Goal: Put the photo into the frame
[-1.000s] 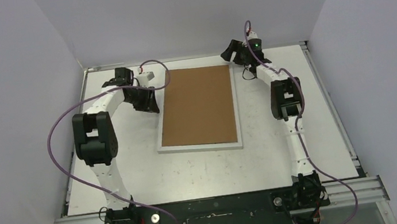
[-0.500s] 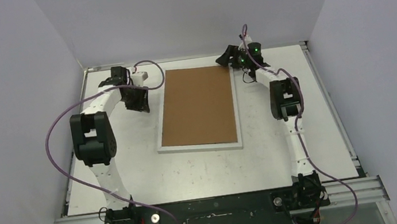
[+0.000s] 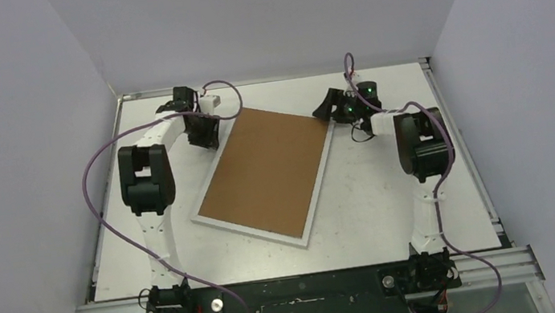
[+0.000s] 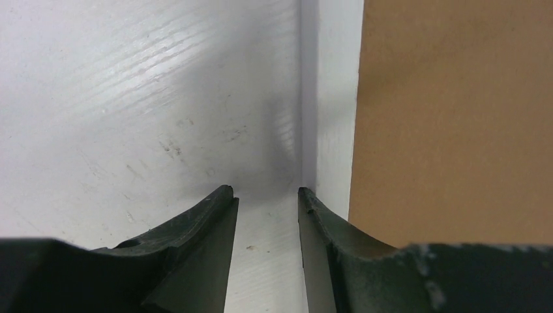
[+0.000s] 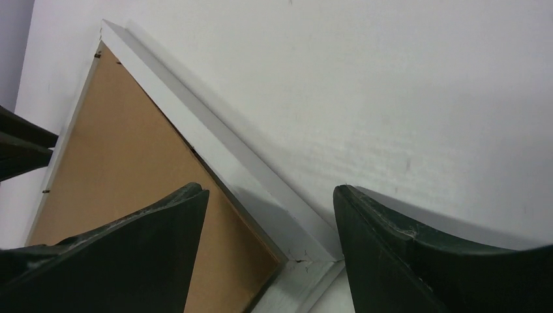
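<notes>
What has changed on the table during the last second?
The frame turned clockwise in the top view. The right gripper, fingers astride its far right corner, drew back toward the near side. The left gripper stayed near the far left corner, and the backing board stayed inside.

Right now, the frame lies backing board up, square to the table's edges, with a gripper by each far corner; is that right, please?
Not quite: the top external view shows the frame lying skewed to the edges of the table, not square. The backing board does face up, with the left gripper and right gripper by its far corners.
</notes>
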Motion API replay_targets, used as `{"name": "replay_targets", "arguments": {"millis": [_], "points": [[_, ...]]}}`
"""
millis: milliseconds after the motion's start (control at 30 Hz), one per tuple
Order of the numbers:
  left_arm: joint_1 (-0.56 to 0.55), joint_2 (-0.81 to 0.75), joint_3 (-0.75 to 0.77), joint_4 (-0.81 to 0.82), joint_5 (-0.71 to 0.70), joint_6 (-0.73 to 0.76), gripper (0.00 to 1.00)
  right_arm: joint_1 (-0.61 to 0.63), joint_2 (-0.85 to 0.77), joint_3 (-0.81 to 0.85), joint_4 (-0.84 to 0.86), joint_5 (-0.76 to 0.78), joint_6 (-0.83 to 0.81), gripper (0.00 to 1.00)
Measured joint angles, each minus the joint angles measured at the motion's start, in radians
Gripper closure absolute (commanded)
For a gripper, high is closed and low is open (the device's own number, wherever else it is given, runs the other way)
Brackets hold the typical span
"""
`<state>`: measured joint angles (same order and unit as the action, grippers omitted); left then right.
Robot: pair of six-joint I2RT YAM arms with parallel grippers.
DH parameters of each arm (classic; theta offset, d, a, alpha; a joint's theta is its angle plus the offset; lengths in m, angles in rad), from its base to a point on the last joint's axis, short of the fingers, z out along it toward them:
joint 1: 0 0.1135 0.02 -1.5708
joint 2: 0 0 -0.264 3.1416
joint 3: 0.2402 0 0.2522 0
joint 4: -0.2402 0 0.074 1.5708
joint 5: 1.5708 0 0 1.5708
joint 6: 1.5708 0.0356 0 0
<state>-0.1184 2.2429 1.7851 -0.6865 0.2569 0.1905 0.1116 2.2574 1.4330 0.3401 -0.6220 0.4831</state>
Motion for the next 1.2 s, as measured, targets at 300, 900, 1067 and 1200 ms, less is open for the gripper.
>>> {"name": "replay_targets", "arguments": {"millis": [300, 900, 1067, 1200], "points": [[-0.064, 0.0, 0.019, -0.008, 0.035, 0.016, 0.62, 0.018, -0.411, -0.522, -0.038, 0.158, 0.054, 0.32], [-0.072, -0.003, 0.258, -0.267, 0.195, 0.146, 0.6, 0.031, -0.784, -0.708, -0.311, 0.391, 0.075, 0.23], [0.14, -0.24, 0.029, -0.365, 0.138, 0.349, 0.61, 0.019, -0.687, -0.667, -0.286, 0.385, 0.085, 0.24], [0.224, -0.46, -0.275, -0.45, 0.063, 0.525, 0.61, 0.018, -0.633, -0.651, -0.275, 0.375, 0.095, 0.24]]}}
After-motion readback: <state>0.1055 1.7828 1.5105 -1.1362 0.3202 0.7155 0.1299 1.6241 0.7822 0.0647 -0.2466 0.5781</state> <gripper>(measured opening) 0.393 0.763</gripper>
